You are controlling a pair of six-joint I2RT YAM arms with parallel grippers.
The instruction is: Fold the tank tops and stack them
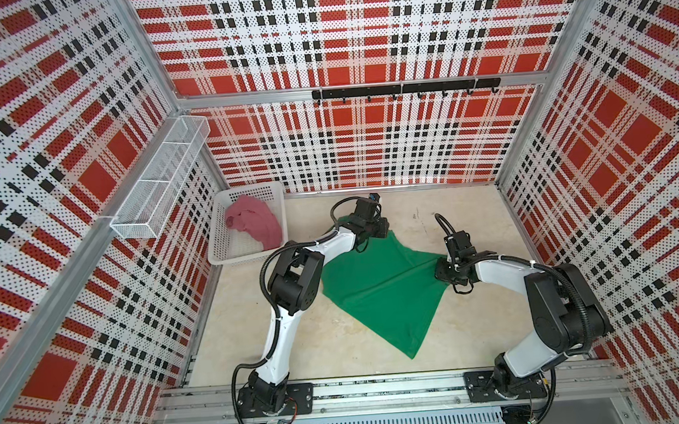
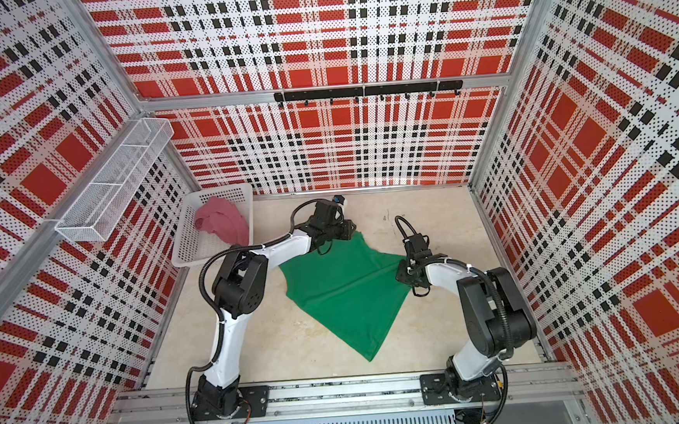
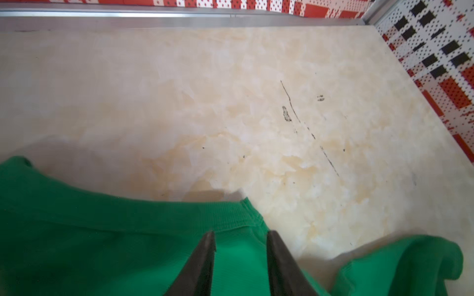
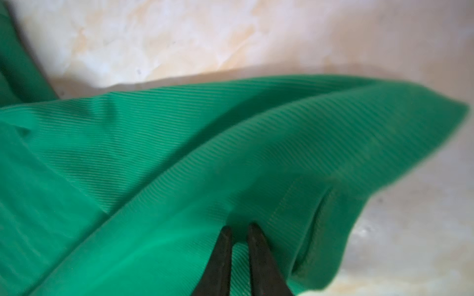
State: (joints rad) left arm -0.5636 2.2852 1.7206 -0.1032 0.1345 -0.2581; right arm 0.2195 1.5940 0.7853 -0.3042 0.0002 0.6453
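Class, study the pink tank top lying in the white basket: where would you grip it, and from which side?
Probably the bunched hump of the pink tank top, from straight above: it lies crumpled inside the white basket, whose walls block any sideways approach, and the hump stands proud for pinching.

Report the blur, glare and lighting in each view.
Right wrist view: bright green ribbed cloth tank top soft, smeared at its pointed tip; left wrist view: mottled beige tabletop sharp mid-frame, garment's edges blurred; both top views: crisp, evenly lit, no glare.
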